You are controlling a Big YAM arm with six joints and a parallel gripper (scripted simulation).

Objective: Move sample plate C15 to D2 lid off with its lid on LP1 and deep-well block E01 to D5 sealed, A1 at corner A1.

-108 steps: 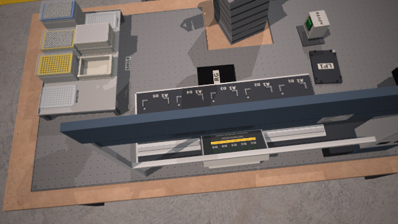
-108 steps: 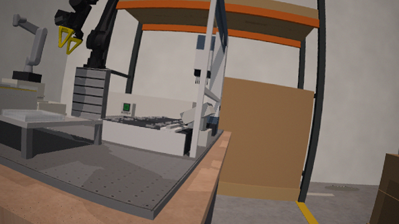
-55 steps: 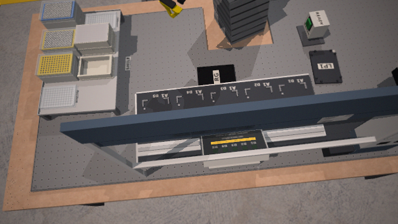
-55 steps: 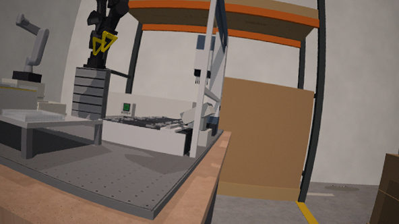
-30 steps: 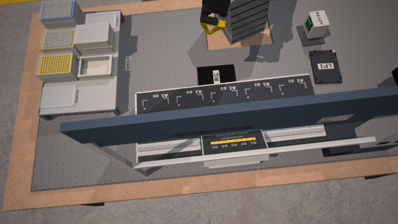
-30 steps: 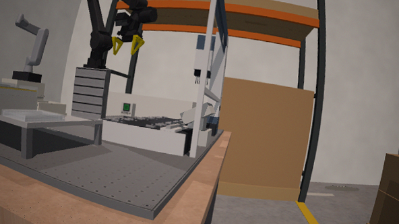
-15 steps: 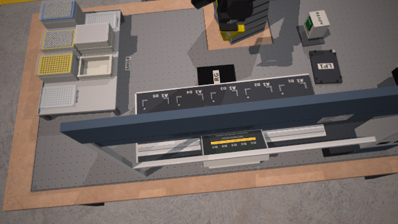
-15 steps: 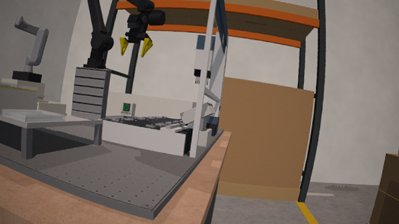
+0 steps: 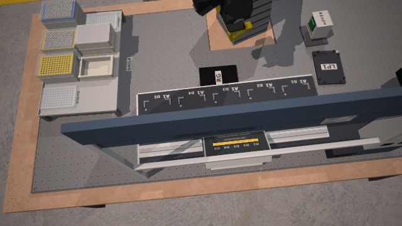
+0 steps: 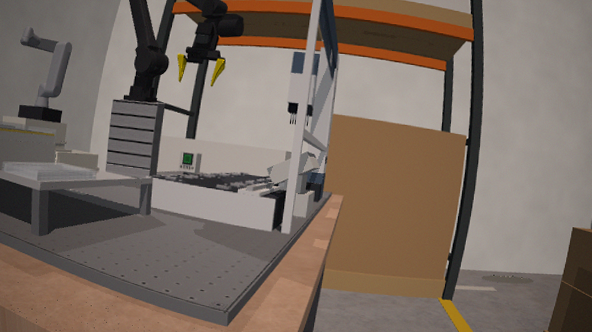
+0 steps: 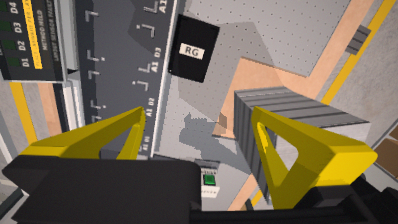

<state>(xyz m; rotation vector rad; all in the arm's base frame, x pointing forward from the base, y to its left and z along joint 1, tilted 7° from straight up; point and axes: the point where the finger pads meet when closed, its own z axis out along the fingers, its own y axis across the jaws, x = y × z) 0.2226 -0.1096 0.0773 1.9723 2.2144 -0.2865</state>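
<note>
My gripper (image 9: 240,31) (image 10: 198,79) (image 11: 198,112) is open and empty. It hangs high above the table beside the arm's grey pedestal (image 11: 290,115), near the READY key (image 9: 321,22) (image 11: 209,179). The SHELF (image 9: 97,97) stands at the left. On it are a clear lidded plate (image 9: 59,96) at the front, a second lidded plate (image 9: 102,18) at the back and a pale sealed block stack (image 9: 94,36). I cannot read their labels. The deck strip (image 9: 226,94) (image 11: 120,60) with D1 to D5 is empty. Lid park LP1 (image 9: 328,67) is empty.
The SHELF also holds three tip racks (image 9: 58,10) (image 9: 59,39) (image 9: 56,64) and an open reservoir (image 9: 97,67). The black regrip nest RG (image 9: 218,76) (image 11: 193,50) lies behind the deck. A blue gantry beam (image 9: 220,116) spans above the deck's front.
</note>
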